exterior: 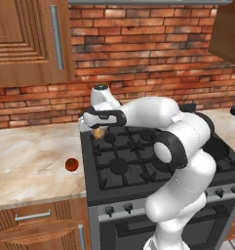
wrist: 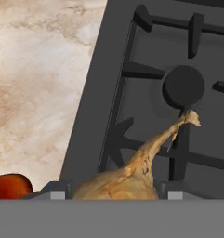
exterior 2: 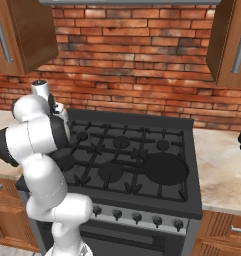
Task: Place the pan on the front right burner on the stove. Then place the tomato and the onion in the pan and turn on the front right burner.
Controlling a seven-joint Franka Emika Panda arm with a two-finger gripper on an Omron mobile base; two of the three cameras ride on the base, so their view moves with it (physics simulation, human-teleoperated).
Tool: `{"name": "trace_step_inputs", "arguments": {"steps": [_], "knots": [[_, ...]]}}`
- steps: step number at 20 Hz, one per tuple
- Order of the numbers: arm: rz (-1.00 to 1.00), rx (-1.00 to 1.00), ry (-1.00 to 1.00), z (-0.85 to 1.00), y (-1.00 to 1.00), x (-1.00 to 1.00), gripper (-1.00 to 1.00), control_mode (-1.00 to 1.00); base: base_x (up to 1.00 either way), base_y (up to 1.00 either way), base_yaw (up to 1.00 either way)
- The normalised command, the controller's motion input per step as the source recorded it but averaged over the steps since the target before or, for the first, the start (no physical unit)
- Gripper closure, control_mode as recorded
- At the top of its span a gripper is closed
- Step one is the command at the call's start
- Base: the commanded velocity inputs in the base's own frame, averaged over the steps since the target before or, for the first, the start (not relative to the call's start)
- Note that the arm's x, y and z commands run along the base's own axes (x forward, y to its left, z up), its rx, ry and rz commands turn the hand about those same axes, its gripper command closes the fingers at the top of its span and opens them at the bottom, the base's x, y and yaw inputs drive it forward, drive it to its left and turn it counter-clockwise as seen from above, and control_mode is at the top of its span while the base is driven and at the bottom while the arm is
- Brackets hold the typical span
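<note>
My gripper (exterior: 99, 131) is shut on the tan-yellow onion (exterior: 98, 132) and holds it over the back left corner of the stove (exterior: 120, 181). In the hand view the onion (wrist: 127, 179) sits between the finger tips, its pale stalk pointing up across a grate toward a round burner (wrist: 183, 86). The red tomato (exterior: 71, 164) lies on the marble counter left of the stove, and the hand view catches the tomato (wrist: 9, 186) at its lower left. The black pan (exterior 2: 164, 168) rests on the front right burner of the stove (exterior 2: 189, 150).
Marble counter (exterior: 26, 156) runs left of the stove and more counter (exterior 2: 219, 160) lies to its right. Black knobs (exterior 2: 137, 217) line the steel front. A brick wall stands behind, with wooden cabinets (exterior: 26, 39) overhead.
</note>
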Motion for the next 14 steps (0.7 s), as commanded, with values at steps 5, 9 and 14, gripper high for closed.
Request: {"name": "trace_step_inputs", "arguments": {"steps": [5,9,14], "knots": [[-0.04,0.00,0.00,0.09,-0.71,0.00,1.00,-1.00,0.00,0.00,0.00],[-0.05,0.00,0.00,0.05,-0.73,0.00,1.00,-1.00,0.00,0.00,0.00],[-0.05,0.00,0.00,0.01,-0.76,0.00,1.00,-1.00,0.00,0.00,0.00]]}}
